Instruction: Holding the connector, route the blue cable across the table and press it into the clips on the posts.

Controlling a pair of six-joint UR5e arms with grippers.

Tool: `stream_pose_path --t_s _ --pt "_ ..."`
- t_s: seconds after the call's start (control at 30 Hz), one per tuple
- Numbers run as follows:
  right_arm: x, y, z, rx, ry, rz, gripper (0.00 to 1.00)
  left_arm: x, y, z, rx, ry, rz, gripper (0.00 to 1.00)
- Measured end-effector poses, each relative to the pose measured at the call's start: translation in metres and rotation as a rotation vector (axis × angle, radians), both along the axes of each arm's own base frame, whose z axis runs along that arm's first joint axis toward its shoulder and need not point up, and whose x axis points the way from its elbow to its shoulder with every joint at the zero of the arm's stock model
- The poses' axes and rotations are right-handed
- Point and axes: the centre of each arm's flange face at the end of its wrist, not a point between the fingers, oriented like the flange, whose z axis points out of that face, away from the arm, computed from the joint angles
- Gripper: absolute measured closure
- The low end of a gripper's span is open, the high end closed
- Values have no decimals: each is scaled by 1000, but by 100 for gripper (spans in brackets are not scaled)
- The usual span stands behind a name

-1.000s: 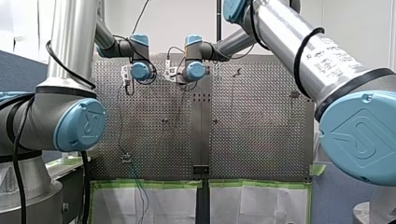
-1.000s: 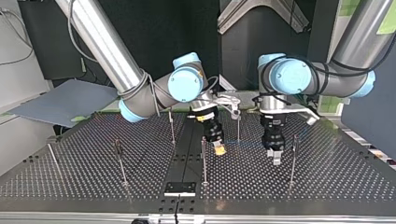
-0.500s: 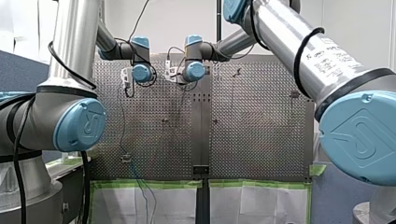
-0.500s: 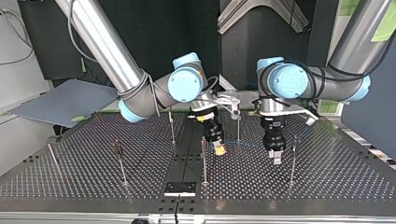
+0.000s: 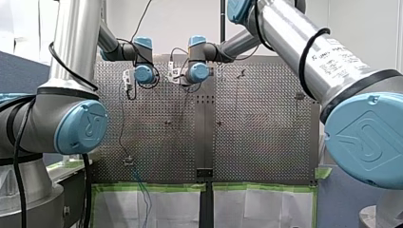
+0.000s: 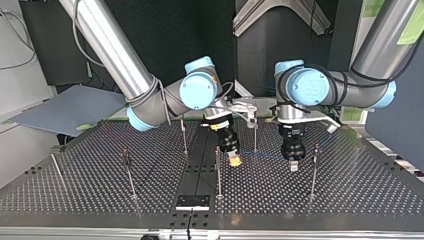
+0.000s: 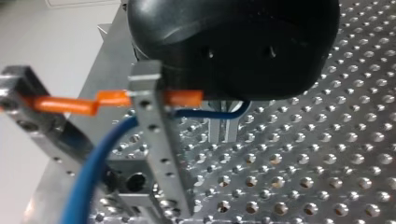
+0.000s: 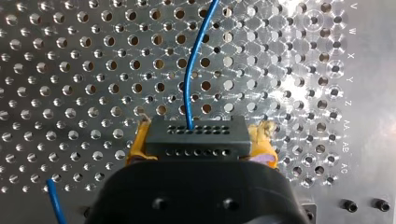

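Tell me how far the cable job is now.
Done: my right gripper holds the connector. In hand: the cable runs from it to my left gripper. Left: posts at the top view's left carry no cable; whether any clip holds it is unclear.

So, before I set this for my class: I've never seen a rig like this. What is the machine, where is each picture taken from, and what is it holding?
These are two robot arms at a perforated metal table. One picture looks from behind the arms, over the table; one faces them from across it, so sides are swapped there; the other two come from cameras on each wrist. Thin posts stand on the table, and the left wrist view shows an orange clip on one. The right gripper, with yellow pads, is shut on a black connector, and a blue cable runs out of it. In the facing view the cable runs on to the left gripper; whether that one grips it I cannot tell.
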Motion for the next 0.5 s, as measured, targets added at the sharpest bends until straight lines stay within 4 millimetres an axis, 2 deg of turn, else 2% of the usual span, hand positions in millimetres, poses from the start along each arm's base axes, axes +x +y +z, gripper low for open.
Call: stream_pose_path --t_s 0.33,0.5 --pt "-1 1 -2 8 7 -5 100 -10 2 -8 12 81 23 100" --pt "-1 5 -7 24 21 -21 100 -23 6 -8 1 87 51 100"
